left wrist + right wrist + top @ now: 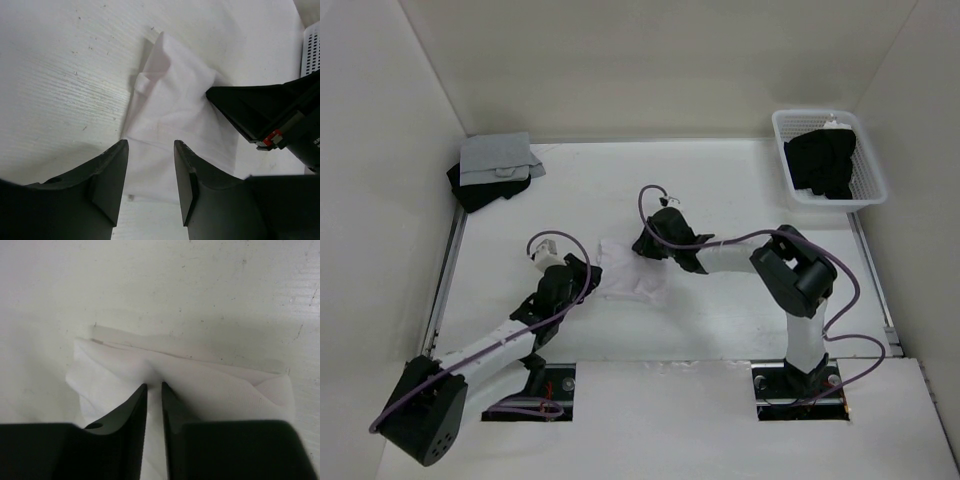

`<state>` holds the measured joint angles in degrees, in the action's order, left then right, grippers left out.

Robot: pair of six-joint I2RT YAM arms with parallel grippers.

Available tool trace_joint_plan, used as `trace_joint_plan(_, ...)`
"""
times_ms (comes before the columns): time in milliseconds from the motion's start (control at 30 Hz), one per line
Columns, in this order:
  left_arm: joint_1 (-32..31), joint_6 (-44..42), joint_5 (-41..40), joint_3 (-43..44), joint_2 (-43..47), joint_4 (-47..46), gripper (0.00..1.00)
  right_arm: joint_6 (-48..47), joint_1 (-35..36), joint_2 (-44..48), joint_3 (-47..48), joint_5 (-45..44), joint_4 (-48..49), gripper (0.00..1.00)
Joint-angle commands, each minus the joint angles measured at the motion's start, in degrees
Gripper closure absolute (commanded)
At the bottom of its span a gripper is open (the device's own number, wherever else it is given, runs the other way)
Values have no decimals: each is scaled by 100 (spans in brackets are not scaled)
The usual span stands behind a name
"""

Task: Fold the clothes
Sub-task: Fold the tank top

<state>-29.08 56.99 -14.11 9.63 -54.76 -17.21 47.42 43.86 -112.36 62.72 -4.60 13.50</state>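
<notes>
The clothes (632, 272) are one white garment lying in a small, folded, wrinkled bundle in the middle of the table. My left gripper (586, 274) is at its left edge. In the left wrist view it (150, 145) is open, its fingers straddling the near edge of the clothes (175, 95) without pinching them. My right gripper (646, 244) reaches in from the right onto the bundle's far edge. Its jaws (154, 385) stand a narrow gap apart, tips resting on a pucker of the clothes (210, 380). The right gripper (250, 110) also shows in the left wrist view.
A white basket (868, 185) with black garments (823, 160) stands at the back right. At the back left a light grey cloth (495, 158) lies on a black garment (485, 192). White walls enclose the table on three sides.
</notes>
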Motion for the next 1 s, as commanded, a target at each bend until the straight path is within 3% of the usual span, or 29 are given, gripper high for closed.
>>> trace_joint_plan(0, -181, -109, -338, 197, 439, 683, 59, -4, 4, 538, -224, 126, 329, 71)
trace_joint_plan(200, -576, -864, -751, 803, 1002, 1246, 47, -215, 189, 2039, -1102, 21, 470, 44)
trace_joint_plan(367, -559, -1111, -576, 1094, 1143, 1510, 36, -610, 242, 3551, -2104, -295, 470, 27)
trace_joint_plan(500, -358, -1050, -277, 1050, 1310, 1528, 28, -927, 119, 4632, -2895, -760, 478, 23)
trace_joint_plan(700, 205, -918, 320, 1076, 1468, 1817, 19, -946, -899, 5759, -3959, -1359, 908, 26)
trace_joint_plan(833, 556, -918, 549, 1024, 1644, 1950, 18, -769, -1471, 5945, -4478, -1307, 1321, 25)
trace_joint_plan(967, 812, -962, 786, 1059, 1566, 1976, 18, -725, -1604, 5743, -4611, -1192, 1480, 25)
